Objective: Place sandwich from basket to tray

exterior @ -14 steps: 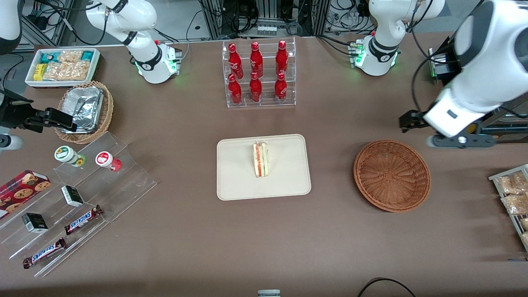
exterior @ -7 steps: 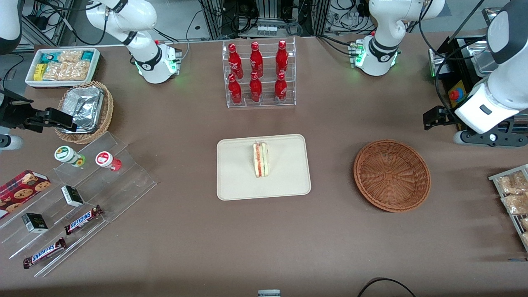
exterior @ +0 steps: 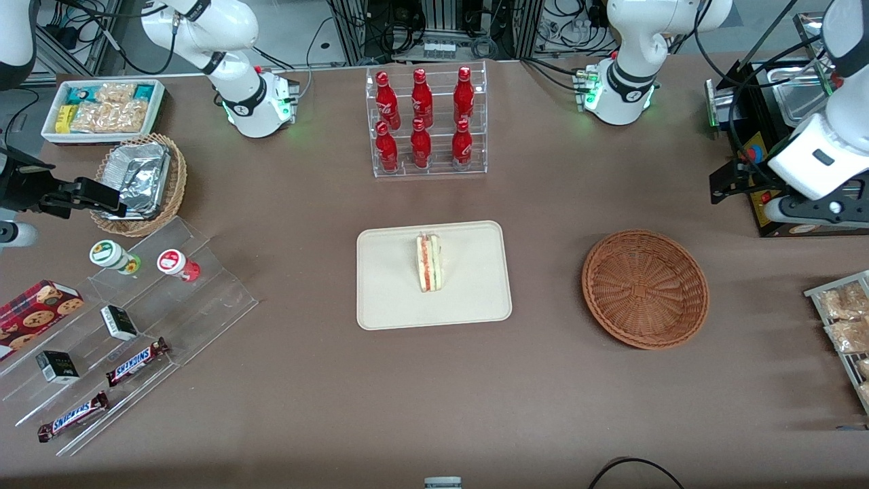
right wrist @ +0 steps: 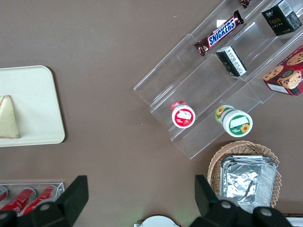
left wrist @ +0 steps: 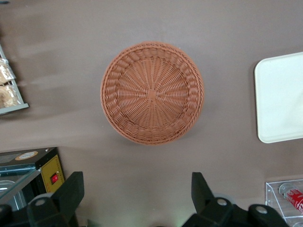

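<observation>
Front view shows the pincer (exterior: 725, 192) up in the air at the working arm's end of the table, with its two fingers (left wrist: 71, 191) spread wide apart and nothing held between them. It hangs over bare brown table (exterior: 543, 204), a little farther from the front camera than the basket (exterior: 645, 288) and well apart from it. The basket sits just below the pincer's spot, nearer to the front camera, and nothing is inside it. The sandwich (exterior: 429, 262) lies on the tray (exterior: 387, 299), far from the pincer, toward the middle of the table. It stands on its long edge near the middle of the tray, and flat tray shows all around it. A wide strip of bare table lies between the tray's edge and the basket's rim, so the two do not touch. Close beside the pincer, out at the table's edge, is a black box (exterior: 753, 146) with a red button. Nearer to the front camera than the pincer, past the basket, a rack of snack bags (exterior: 842, 319) sits at the table's edge. The clear stand of red bottles (exterior: 424, 122) is far from the pincer, toward the middle, and farther from the front camera than the tray. The white arm (exterior: 825, 149) reaches in from the table's end and tips down, so the pincer looks at the table and the basket from above.
</observation>
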You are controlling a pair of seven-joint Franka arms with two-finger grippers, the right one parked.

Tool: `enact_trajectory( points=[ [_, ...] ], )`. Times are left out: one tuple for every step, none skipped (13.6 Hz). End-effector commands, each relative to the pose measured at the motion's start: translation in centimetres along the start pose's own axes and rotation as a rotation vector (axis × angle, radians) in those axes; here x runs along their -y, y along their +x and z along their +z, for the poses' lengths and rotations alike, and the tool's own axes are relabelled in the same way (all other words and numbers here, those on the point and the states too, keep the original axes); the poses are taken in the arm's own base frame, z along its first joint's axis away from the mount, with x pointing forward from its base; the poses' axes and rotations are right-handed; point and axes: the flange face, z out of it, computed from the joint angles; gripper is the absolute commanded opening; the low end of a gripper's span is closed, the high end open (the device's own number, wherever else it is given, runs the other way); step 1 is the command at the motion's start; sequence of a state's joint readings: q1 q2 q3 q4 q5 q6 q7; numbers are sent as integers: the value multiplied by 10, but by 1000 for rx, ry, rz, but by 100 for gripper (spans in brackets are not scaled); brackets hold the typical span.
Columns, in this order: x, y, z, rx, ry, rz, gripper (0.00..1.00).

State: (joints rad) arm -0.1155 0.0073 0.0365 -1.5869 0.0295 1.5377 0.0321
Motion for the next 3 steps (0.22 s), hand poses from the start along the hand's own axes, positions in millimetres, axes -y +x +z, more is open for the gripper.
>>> enact_trajectory(
  points=[
    [7, -6, -15, -2, 5, -10, 100],
    [8, -6, -15, -1, 5, -11, 100],
    [8, -7, -16, -2, 6, -12, 100]
  ],
)
